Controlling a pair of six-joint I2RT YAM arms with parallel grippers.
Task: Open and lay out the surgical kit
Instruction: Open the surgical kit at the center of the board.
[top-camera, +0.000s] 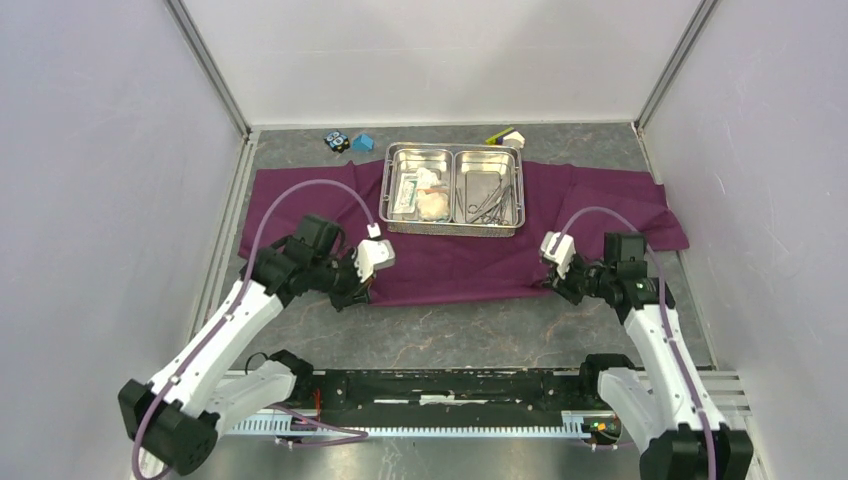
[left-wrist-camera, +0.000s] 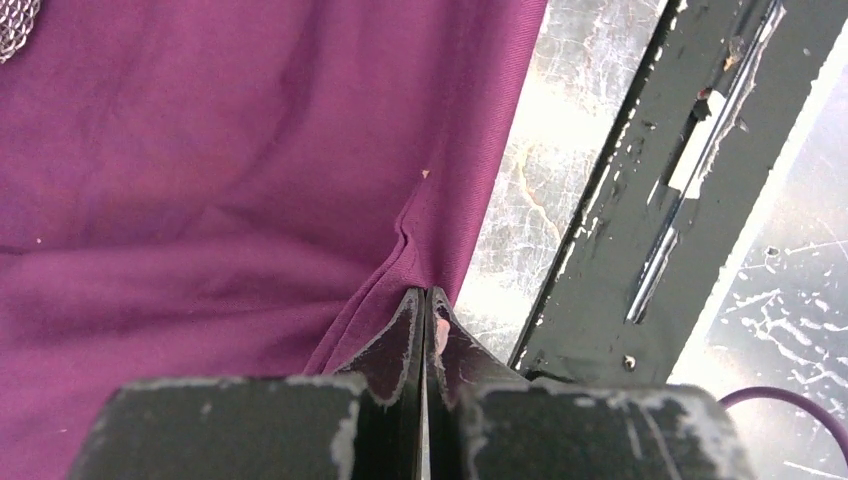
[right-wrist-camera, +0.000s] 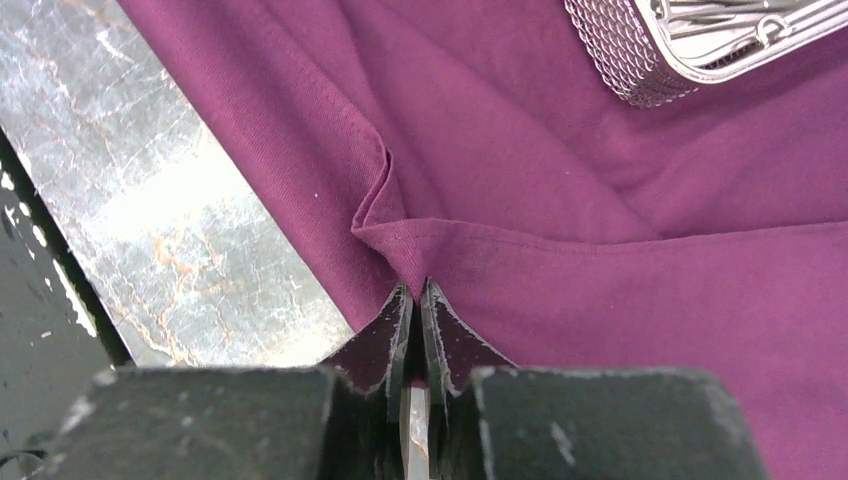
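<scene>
Scuffed black left gripper (left-wrist-camera: 426, 298), jaws pressed tight, pinches the woven purple cloth wrap (top-camera: 470, 265) at its hem, near-left of the shiny steel tray (top-camera: 455, 231). Near-right of that tray, the right gripper (right-wrist-camera: 416, 292), sliver-gapped, nips a puckered fold. Slim clamps (top-camera: 490, 200) in the tray blur together.

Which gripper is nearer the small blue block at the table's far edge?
Left. The left gripper pinches the near edge of the dark-purple cloth wrap, almost straight in front of the small blue block; the right gripper pinches that edge far to the right.
</scene>
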